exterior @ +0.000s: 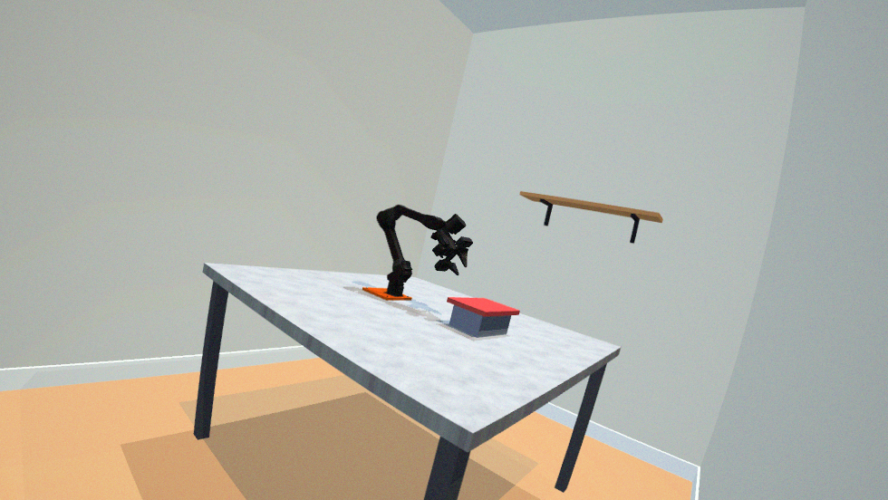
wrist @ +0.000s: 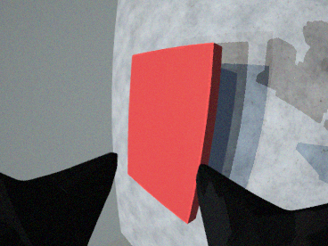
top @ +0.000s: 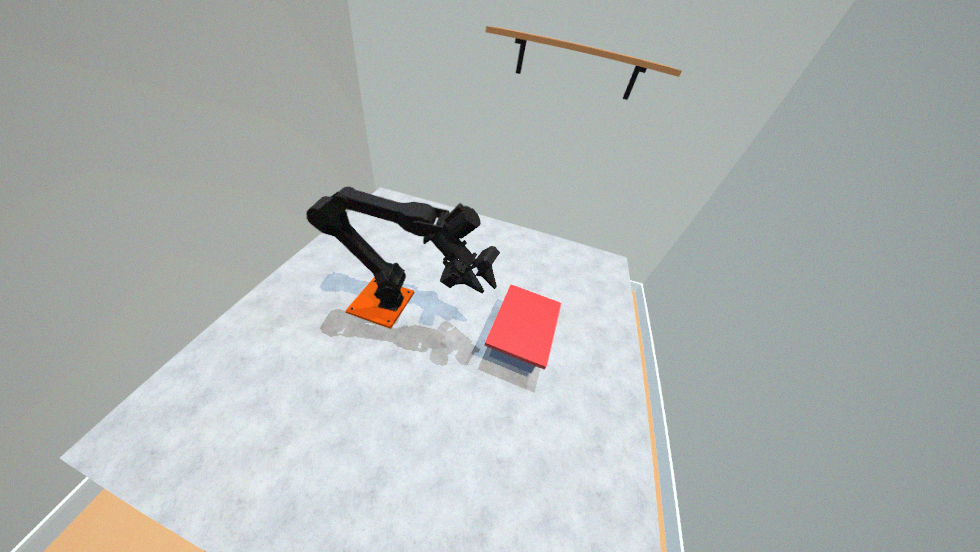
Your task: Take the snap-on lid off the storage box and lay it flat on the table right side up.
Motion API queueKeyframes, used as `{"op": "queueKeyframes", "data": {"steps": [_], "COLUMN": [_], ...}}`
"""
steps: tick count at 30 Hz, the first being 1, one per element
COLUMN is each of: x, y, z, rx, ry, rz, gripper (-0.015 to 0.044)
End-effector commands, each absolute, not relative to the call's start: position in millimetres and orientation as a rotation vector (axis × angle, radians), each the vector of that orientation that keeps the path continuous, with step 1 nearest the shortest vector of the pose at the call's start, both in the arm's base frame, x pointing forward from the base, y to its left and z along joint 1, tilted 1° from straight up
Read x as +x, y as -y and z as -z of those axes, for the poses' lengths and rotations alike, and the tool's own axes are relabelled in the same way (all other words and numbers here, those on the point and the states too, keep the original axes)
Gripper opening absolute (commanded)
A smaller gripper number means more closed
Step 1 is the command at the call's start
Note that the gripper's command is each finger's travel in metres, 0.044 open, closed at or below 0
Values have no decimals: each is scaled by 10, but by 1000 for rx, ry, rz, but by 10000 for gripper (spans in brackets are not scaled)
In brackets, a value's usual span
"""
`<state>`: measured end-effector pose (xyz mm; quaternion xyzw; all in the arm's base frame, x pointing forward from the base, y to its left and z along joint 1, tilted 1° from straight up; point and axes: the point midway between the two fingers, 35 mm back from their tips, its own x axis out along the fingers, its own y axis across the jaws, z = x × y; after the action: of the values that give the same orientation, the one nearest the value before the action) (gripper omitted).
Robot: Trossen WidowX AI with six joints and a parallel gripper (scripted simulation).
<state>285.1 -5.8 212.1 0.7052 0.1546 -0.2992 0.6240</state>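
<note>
A flat red lid point(top: 523, 325) point(exterior: 483, 304) point(wrist: 169, 122) sits closed on a grey-blue storage box point(exterior: 478, 322) point(wrist: 227, 122) point(top: 515, 362) on the marbled table point(top: 288, 411) point(exterior: 372, 335). My black gripper point(top: 477, 282) point(exterior: 455, 264) hangs in the air above and to the left of the lid, pointing down toward it. Its fingers stand apart with nothing between them. In the wrist view the two dark fingertips frame the near end of the lid from well above.
The arm stands on an orange base plate point(top: 379, 307) point(exterior: 385, 293) left of the box. A wooden wall shelf point(top: 582, 49) point(exterior: 590, 206) hangs on the back wall. The table's right edge runs close behind the box.
</note>
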Motion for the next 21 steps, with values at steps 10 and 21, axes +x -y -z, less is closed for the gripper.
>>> {"op": "queueKeyframes", "data": {"steps": [10, 21], "x": [2856, 2864], "y": [-146, -156], "z": [-2110, -1513], "rx": [1570, 1570], "ry": [-429, -429], "rz": [652, 652], "gripper": [235, 235]}}
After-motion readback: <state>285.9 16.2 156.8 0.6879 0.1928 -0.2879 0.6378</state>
